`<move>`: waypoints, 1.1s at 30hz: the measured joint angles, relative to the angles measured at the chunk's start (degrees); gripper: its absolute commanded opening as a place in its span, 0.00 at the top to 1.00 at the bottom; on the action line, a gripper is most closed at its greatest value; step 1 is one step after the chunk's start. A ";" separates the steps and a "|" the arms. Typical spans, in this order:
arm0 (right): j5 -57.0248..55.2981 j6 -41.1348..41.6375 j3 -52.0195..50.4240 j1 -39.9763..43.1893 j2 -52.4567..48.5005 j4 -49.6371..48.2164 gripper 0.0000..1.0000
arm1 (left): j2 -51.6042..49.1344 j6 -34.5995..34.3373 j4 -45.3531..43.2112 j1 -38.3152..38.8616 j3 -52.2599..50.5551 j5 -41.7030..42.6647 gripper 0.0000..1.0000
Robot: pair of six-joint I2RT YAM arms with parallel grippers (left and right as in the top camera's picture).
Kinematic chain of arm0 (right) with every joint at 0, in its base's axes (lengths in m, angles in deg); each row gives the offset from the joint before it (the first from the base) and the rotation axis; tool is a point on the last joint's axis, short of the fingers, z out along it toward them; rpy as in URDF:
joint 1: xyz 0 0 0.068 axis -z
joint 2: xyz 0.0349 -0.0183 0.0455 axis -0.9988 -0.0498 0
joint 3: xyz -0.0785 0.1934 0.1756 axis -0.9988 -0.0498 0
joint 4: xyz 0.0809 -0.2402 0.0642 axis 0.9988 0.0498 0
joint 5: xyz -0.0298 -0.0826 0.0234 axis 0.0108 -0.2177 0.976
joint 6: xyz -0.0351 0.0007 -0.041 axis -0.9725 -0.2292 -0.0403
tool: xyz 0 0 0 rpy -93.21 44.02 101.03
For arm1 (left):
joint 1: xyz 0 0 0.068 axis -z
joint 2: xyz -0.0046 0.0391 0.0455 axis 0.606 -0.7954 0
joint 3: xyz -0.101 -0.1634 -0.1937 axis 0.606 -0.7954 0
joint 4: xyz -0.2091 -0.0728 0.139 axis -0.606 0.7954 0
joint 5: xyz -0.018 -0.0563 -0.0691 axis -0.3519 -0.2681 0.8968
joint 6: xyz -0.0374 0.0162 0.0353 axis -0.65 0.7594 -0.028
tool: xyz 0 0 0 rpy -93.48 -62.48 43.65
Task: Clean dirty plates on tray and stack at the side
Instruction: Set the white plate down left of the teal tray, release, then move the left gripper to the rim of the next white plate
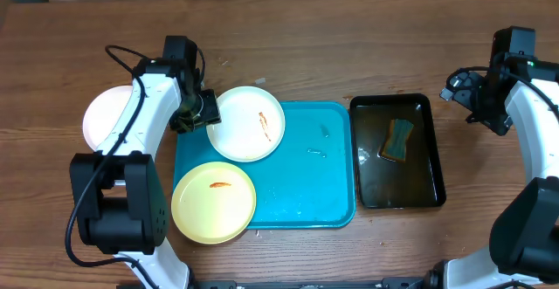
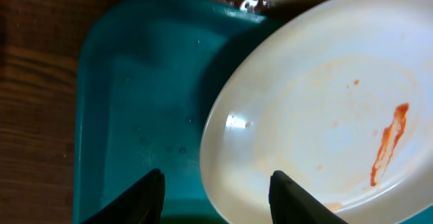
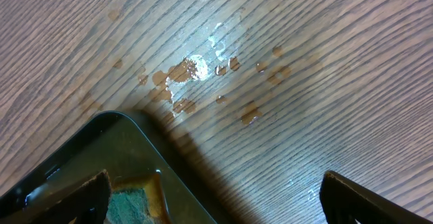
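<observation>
A white plate [image 1: 249,123] with an orange-red smear [image 2: 389,143] lies at the back left of the turquoise tray [image 1: 306,175]. My left gripper [image 1: 196,110] is open astride this plate's left rim [image 2: 216,183]. One finger [image 2: 145,197] is over the tray and the other finger [image 2: 291,197] is over the plate's inside. A pale yellow plate [image 1: 214,202] with a small smear sits on the tray's front left corner. Another white plate [image 1: 103,119] rests on the table to the left, partly behind the arm. My right gripper [image 1: 473,104] hangs wide open over bare wood [image 3: 216,190].
A black basin [image 1: 428,149] of dark water stands right of the tray, with a sponge [image 1: 400,139] in it. The basin's corner [image 3: 101,149] and the sponge [image 3: 132,207] show under the right wrist. Water drops [image 3: 196,68] lie on the table beside it.
</observation>
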 measured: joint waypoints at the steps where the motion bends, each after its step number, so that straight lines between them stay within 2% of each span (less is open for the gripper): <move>1: 0.02 0.00 0.00 0.00 0.00 0.04 0.00 | 0.00 -0.02 -0.63 0.04 -0.22 0.00 0.49; 6: 0.02 0.00 0.00 0.00 0.00 0.04 0.00 | 0.00 -0.20 -4.09 0.44 -3.19 -0.13 0.54; 8: 0.04 -0.02 0.00 0.00 0.00 0.04 0.00 | 0.00 -0.26 -5.01 0.44 -4.46 -0.17 0.62; 10: 0.04 -0.02 0.00 0.00 0.00 0.04 0.00 | 0.00 -0.22 -5.64 0.44 -5.44 -0.20 0.66; 21: 0.02 -0.02 0.00 0.00 0.00 0.04 0.00 | 0.00 -0.22 -8.17 0.44 -8.46 -0.20 0.69; 27: 0.02 0.00 0.00 0.00 0.00 0.02 0.00 | 0.00 -0.31 -9.35 0.44 -9.46 0.33 0.82; 33: 0.04 0.00 0.00 0.00 0.00 -0.26 0.00 | 0.00 -0.42 -9.14 0.44 -9.46 5.84 0.94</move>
